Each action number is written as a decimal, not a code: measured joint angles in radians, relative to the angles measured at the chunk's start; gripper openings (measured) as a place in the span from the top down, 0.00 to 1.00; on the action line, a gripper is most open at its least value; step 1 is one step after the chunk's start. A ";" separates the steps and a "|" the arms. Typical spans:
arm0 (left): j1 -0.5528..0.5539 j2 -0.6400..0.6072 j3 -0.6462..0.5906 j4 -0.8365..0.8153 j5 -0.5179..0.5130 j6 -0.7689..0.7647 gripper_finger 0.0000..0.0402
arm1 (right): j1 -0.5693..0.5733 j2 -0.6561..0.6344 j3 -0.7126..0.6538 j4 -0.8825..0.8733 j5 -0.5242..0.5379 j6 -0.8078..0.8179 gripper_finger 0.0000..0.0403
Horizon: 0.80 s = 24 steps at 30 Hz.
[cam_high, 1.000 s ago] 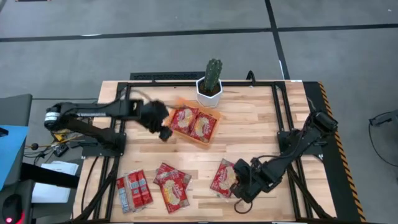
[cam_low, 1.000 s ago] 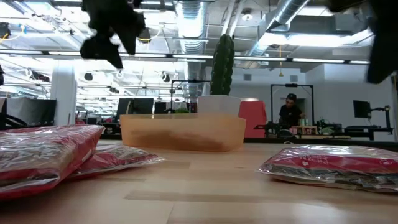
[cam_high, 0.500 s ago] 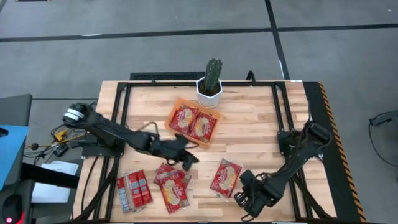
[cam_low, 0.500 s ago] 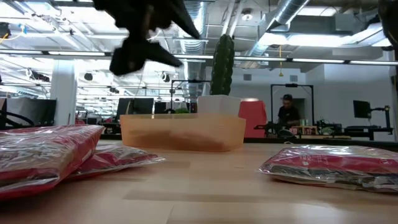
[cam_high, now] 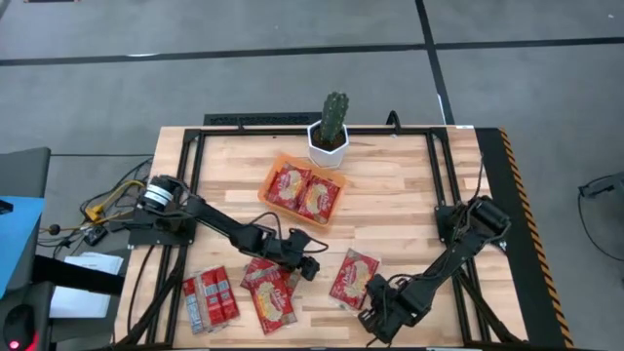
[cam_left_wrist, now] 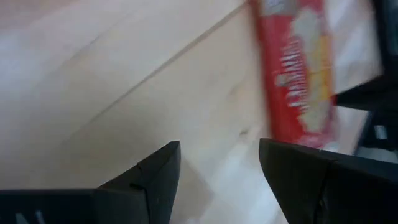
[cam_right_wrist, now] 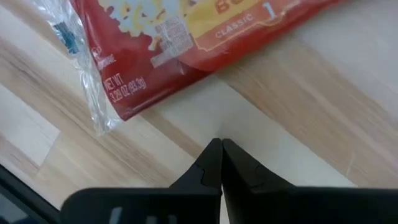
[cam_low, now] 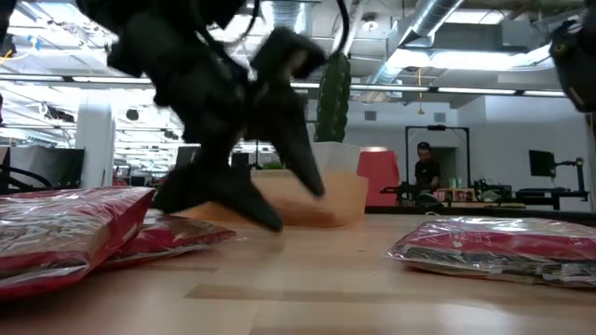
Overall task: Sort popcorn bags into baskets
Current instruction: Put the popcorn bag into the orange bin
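The left gripper [cam_high: 310,265] reaches to the middle of the light wooden slatted table [cam_high: 409,195], its two dark fingers [cam_left_wrist: 155,174] spread apart with nothing between them, low over bare wood. Just at its 8 o'clock lies a loose pile of glossy red popcorn bags [cam_high: 269,289] with cream-yellow ovals; a pair of narrower striped red packets [cam_high: 211,298] lies farther toward 8 o'clock. At its 4 o'clock a single red popcorn bag [cam_high: 351,278] lies flat.

The right gripper [cam_high: 373,325] sits at the table's 6 o'clock edge, its fingertips [cam_right_wrist: 219,163] pressed together and empty, just beside that single bag.

The shallow orange plastic rectangular tray [cam_high: 272,176] lies at 12 o'clock from the left gripper, holding two red bags [cam_high: 304,191] side by side. A white pot with a green cactus [cam_high: 331,132] stands touching the tray's far corner.
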 joint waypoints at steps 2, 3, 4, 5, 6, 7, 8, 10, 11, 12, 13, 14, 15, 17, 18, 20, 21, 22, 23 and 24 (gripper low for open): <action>0.005 0.028 0.001 0.013 0.018 -0.017 0.49 | -0.022 0.000 0.000 0.004 -0.015 -0.044 0.95; 0.006 0.037 0.003 0.026 0.024 -0.020 0.49 | -0.031 0.000 0.000 0.005 -0.023 -0.064 0.95; 0.006 0.051 0.003 0.034 0.025 -0.023 0.49 | -0.041 0.000 0.000 0.006 -0.031 -0.085 0.95; 0.006 0.061 0.002 0.047 0.024 -0.025 0.49 | -0.050 0.000 0.000 0.008 -0.037 -0.105 0.95; 0.006 0.065 0.002 0.075 0.023 -0.024 0.49 | -0.058 0.000 -0.001 0.009 -0.038 -0.120 0.95; 0.006 0.066 0.003 0.097 0.024 -0.023 0.49 | -0.066 0.000 -0.001 0.009 -0.038 -0.134 0.94; 0.006 0.068 0.002 0.110 0.024 -0.022 0.49 | -0.075 0.001 -0.001 0.011 -0.038 -0.152 0.94; 0.006 0.068 0.002 0.127 0.024 -0.014 0.49 | -0.096 0.001 -0.001 0.015 -0.038 -0.195 0.92; 0.006 0.069 0.002 0.131 0.026 -0.010 0.49 | -0.106 0.002 -0.001 0.018 -0.038 -0.217 0.92; 0.009 0.069 0.002 0.131 0.028 -0.009 0.49 | -0.116 0.002 -0.002 0.027 -0.038 -0.246 0.92; 0.011 0.069 0.002 0.131 0.035 -0.009 0.49 | -0.125 0.003 -0.003 0.041 -0.034 -0.281 0.92; 0.014 0.069 0.002 0.131 0.044 -0.009 0.49 | -0.134 0.003 -0.004 0.060 -0.026 -0.323 0.92; 0.015 0.069 0.002 0.131 0.051 -0.008 0.49 | -0.143 0.004 -0.004 0.086 -0.016 -0.363 0.93; 0.016 0.070 0.001 0.132 0.055 -0.003 0.49 | -0.168 0.008 -0.005 0.156 0.025 -0.435 0.94; 0.018 0.070 0.001 0.133 0.054 -0.002 0.49 | -0.183 0.010 -0.005 0.191 0.057 -0.471 0.94; 0.018 0.070 0.001 0.134 0.052 -0.002 0.49 | -0.211 0.009 -0.004 0.251 0.099 -0.547 0.95; 0.018 0.070 0.001 0.134 0.054 -0.002 0.49 | -0.226 0.008 -0.005 0.277 0.118 -0.587 0.95; 0.018 0.070 0.001 0.134 0.055 -0.001 0.49 | -0.244 0.009 -0.005 0.316 0.114 -0.618 0.95; 0.018 0.070 0.001 0.135 0.055 -0.001 0.49 | -0.258 0.009 -0.004 0.347 0.105 -0.642 0.95; 0.018 0.070 0.000 0.135 0.054 0.001 0.49 | -0.270 0.007 -0.004 0.367 0.093 -0.660 0.95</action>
